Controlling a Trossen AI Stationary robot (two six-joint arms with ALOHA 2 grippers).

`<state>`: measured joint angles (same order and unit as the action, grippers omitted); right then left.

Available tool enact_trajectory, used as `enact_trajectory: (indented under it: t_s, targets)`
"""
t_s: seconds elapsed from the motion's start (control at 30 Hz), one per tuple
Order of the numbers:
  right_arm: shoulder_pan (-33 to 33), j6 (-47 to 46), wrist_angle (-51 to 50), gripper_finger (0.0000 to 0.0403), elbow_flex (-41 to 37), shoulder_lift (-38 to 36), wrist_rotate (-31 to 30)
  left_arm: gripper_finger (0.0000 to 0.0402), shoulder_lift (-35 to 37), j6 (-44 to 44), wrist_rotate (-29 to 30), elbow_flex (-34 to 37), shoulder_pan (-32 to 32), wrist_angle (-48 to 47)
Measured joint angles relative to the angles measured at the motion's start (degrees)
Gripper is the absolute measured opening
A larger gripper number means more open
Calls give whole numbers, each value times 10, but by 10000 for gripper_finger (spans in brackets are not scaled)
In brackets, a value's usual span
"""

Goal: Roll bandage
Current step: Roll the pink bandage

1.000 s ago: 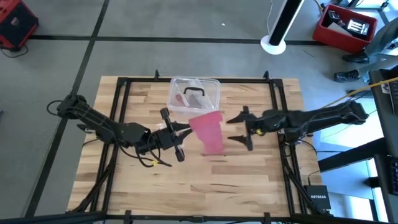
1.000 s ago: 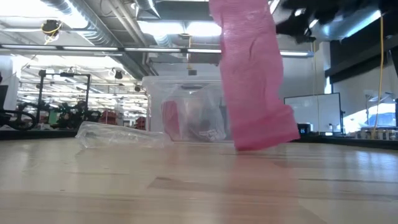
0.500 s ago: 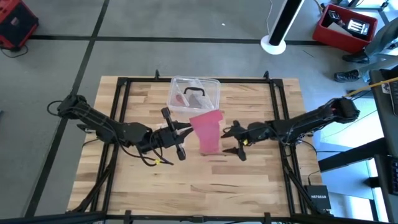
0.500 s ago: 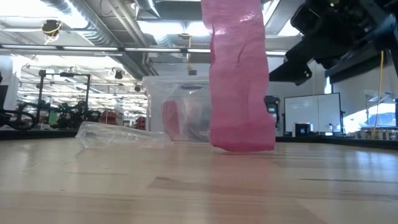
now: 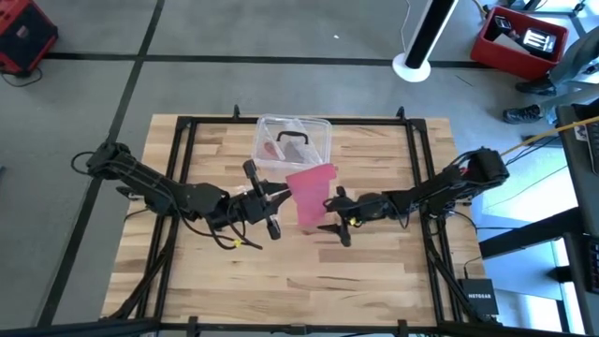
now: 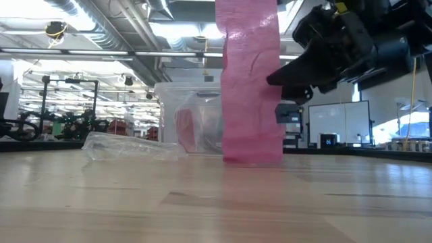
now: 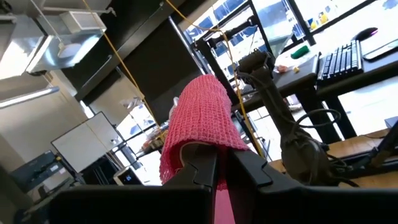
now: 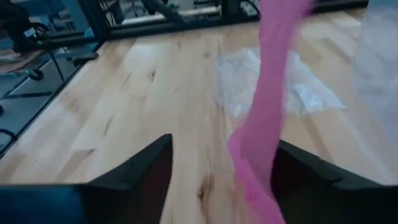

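The left gripper (image 5: 278, 195) is clamped on the top end of the bandage (image 5: 312, 194), holding it up over the middle of the bench (image 5: 374, 281). The pink strip hangs straight down, and in the low view its bottom end (image 6: 251, 156) rests on the wood. The right gripper (image 5: 334, 216) sits just right of the strip's lower part, its fingers apart on either side of the hanging fabric without pinching it. A clear plastic box (image 5: 292, 140) stands behind the bandage on the far side, and a crumpled clear wrapper (image 6: 131, 146) lies beside it.
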<state>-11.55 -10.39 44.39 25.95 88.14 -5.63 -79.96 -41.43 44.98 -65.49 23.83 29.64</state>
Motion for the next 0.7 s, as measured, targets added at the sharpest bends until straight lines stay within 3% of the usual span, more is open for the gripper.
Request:
enact_trajectory:
  t_s: [0.23,0.7]
  targets:
    - [0,29,71,172,0,30,-35,13,0,-5,0,0,0,0]
    - [0,35,64,165,0,49,-22,13,0,0,0,-1,1,-4]
